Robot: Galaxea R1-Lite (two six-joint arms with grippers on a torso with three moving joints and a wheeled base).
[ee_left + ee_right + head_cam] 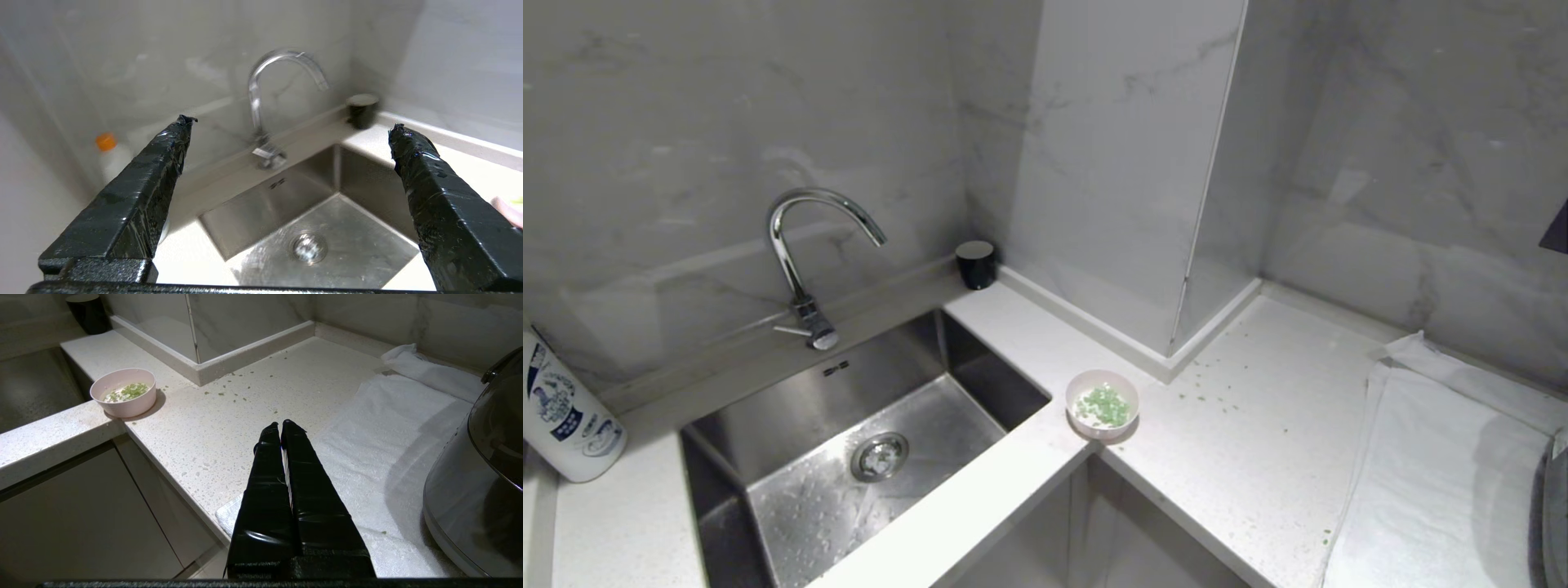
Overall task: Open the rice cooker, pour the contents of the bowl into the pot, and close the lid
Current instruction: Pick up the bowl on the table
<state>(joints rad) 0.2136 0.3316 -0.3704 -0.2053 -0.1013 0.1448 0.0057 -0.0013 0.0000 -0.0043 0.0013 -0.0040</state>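
Left gripper wide open, nothing held, up over the sink, facing the tap; neither arm shows in head view. Right gripper fully closed, empty, hanging over the worktop front edge just by the white towel. Bowl sits upright on the worktop at the inner corner, just right of the sink, w/ contents inside: green bits mixed w/ white. A few green bits scattered on the worktop btwn bowl and towel. Rice cooker stands on the towel at the far right, well apart from the bowl; only its side, rim and part of the dark glossy top show in right wrist view, a sliver in head view; can't tell lid state, pot not visible. Also there: small black cup at the wall behind the sink, white bottle w/ blue print left of the sink.
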